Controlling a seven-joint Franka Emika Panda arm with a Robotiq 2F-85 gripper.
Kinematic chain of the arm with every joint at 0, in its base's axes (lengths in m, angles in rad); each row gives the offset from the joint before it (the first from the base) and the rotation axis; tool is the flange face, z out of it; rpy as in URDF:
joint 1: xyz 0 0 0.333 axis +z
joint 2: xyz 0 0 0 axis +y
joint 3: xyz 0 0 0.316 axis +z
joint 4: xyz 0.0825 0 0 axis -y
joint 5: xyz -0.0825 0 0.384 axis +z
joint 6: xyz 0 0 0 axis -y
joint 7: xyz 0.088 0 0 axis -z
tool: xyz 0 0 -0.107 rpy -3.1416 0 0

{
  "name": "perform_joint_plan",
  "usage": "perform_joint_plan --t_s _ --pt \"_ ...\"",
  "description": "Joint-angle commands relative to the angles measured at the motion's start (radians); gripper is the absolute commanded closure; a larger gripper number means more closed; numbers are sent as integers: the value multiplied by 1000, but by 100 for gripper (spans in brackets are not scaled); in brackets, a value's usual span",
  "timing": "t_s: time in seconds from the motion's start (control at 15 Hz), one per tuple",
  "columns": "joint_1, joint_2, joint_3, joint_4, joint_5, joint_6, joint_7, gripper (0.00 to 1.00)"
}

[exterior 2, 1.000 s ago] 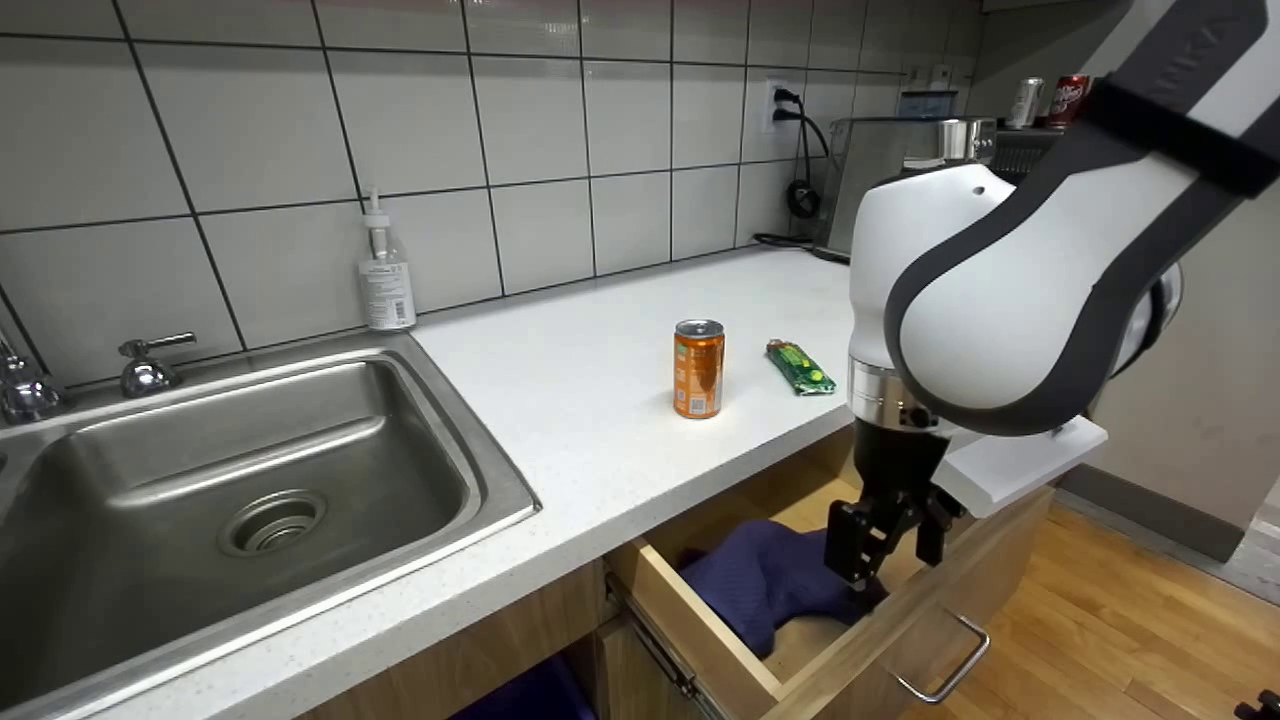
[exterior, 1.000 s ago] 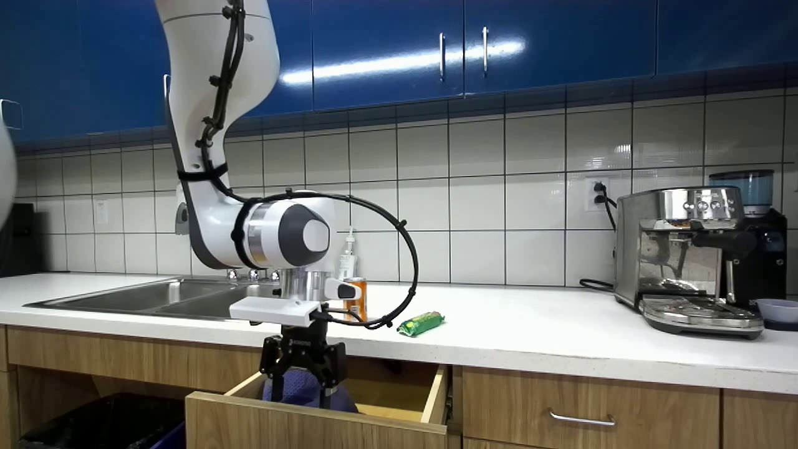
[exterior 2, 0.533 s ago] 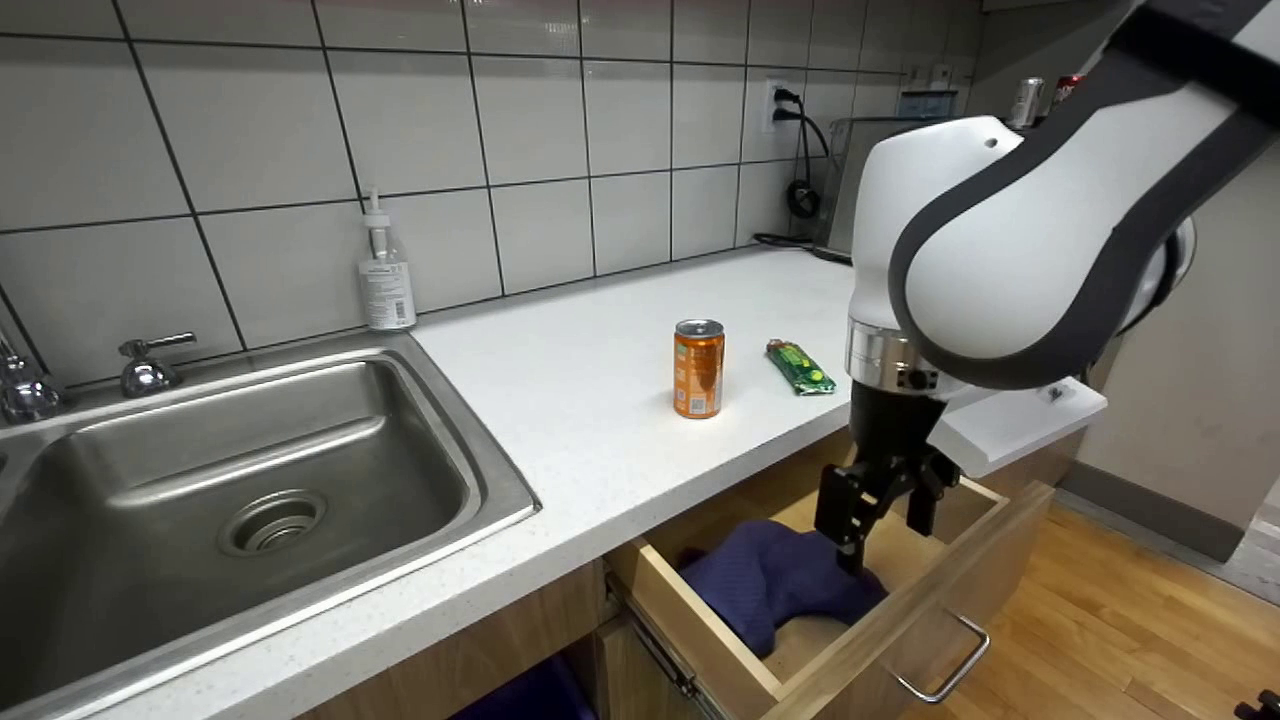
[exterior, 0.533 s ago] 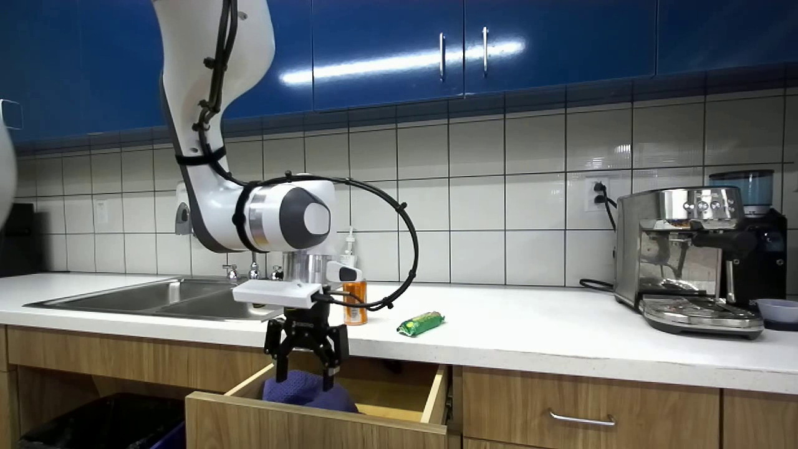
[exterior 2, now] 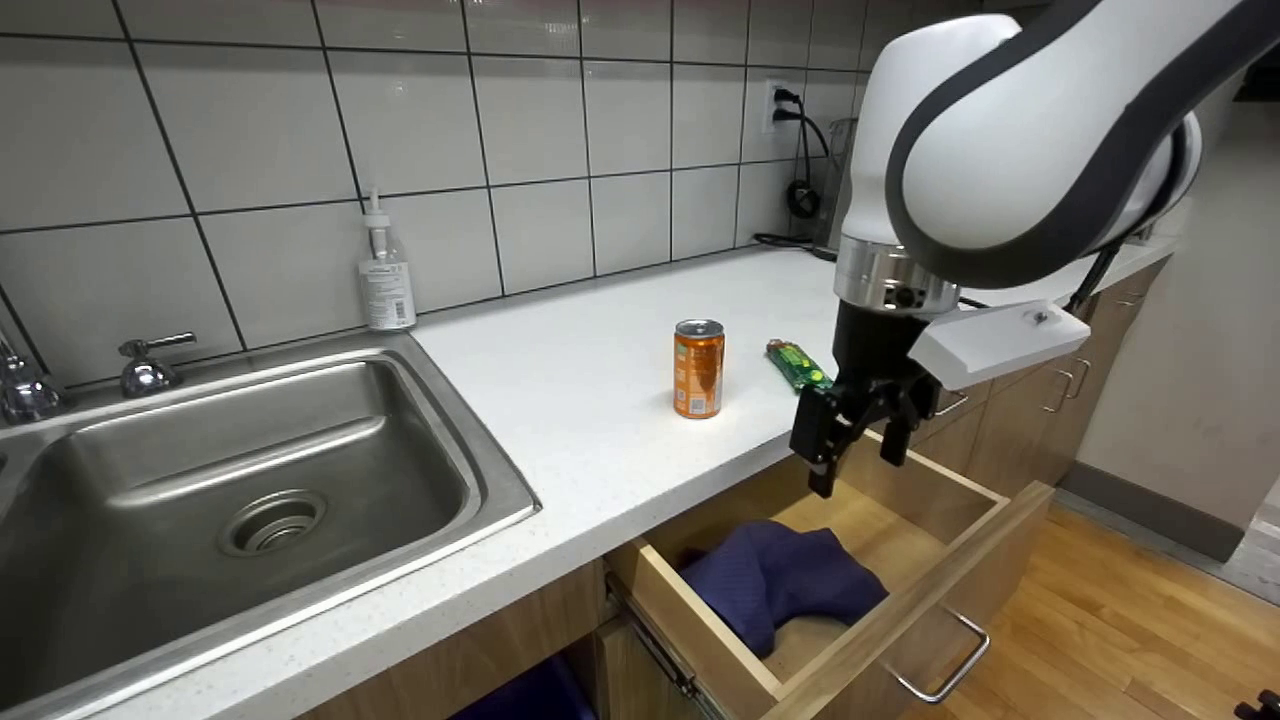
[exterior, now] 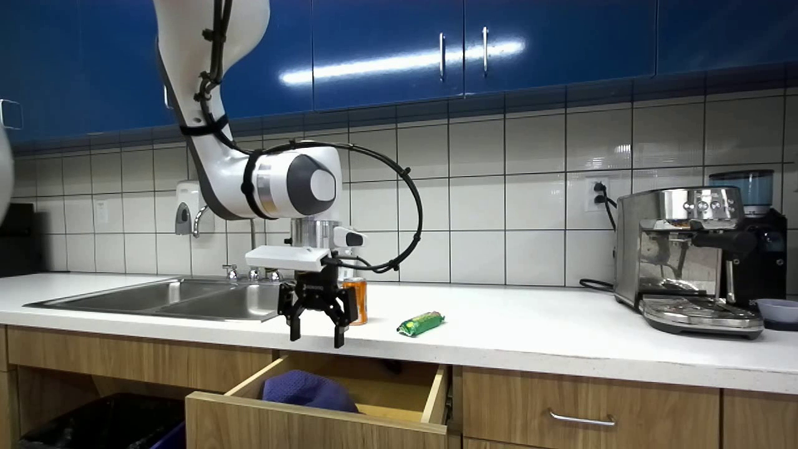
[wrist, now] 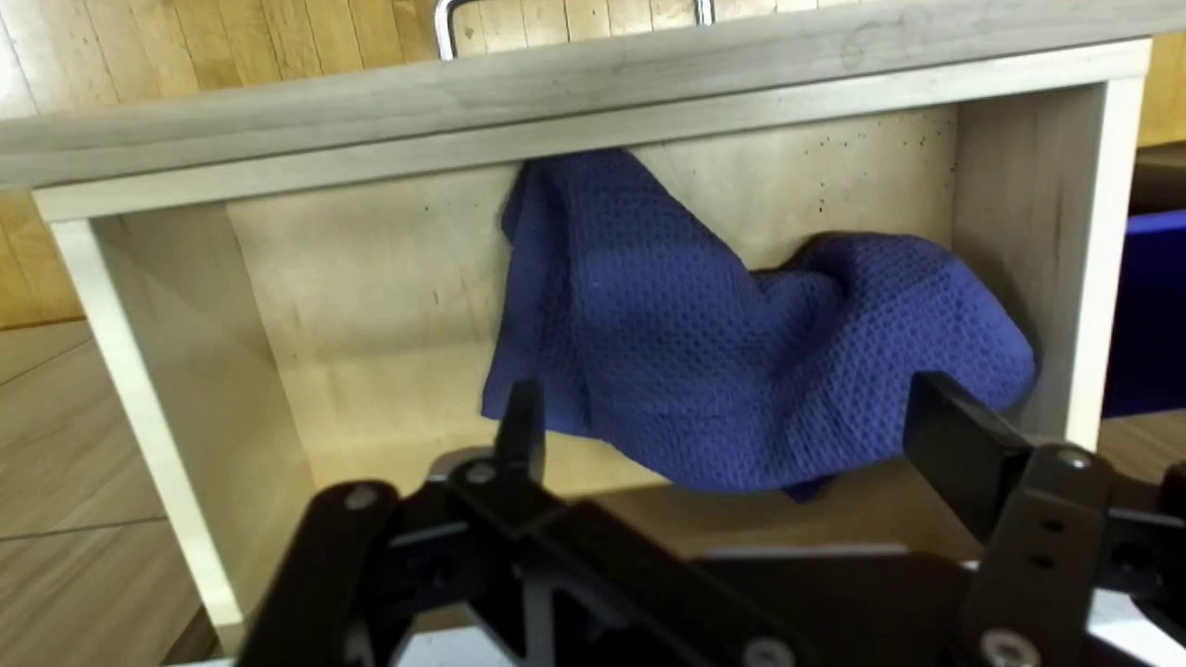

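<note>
My gripper [exterior: 317, 340] is open and empty, with its black fingers spread. It hovers above the open wooden drawer [exterior: 318, 424], apart from everything in both exterior views [exterior 2: 858, 473]. A crumpled purple-blue cloth [exterior 2: 775, 580] lies inside the drawer, toward the side nearer the sink; in an exterior view the drawer front partly hides it [exterior: 305, 391]. In the wrist view the cloth [wrist: 686, 343] shows below and between the fingers [wrist: 728, 394]. An orange can [exterior 2: 698, 368] stands upright on the counter near its front edge. A green wrapped snack [exterior: 421, 323] lies beside it.
A steel sink [exterior 2: 440, 440] is set in the white counter [exterior: 530, 324]. A soap bottle [exterior 2: 386, 280] stands by the tiled wall. A coffee machine [exterior: 679, 262] is at the far end. Blue cabinets [exterior: 386, 37] hang above. A black-lined bin [exterior: 106, 418] is under the counter.
My open gripper has risen out of the drawer to about counter-edge height, shifting slightly toward the counter. The cloth stays in the drawer. The can and snack have not moved.
</note>
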State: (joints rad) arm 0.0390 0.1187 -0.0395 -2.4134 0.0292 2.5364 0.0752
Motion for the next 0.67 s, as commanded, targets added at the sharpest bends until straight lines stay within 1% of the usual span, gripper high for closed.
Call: perform_joint_plan --t_s 0.0,0.27,0.33,0.4,0.6 --pt "-16 -31 3 52 -29 -43 17 0" --pt "-24 -20 0 123 -28 -45 8 0" --pt "-29 -12 3 141 -1 -57 -18 0" --pt "-23 -17 7 97 -10 -7 0 0" --pt "-27 -15 6 120 -9 -23 -1 0"
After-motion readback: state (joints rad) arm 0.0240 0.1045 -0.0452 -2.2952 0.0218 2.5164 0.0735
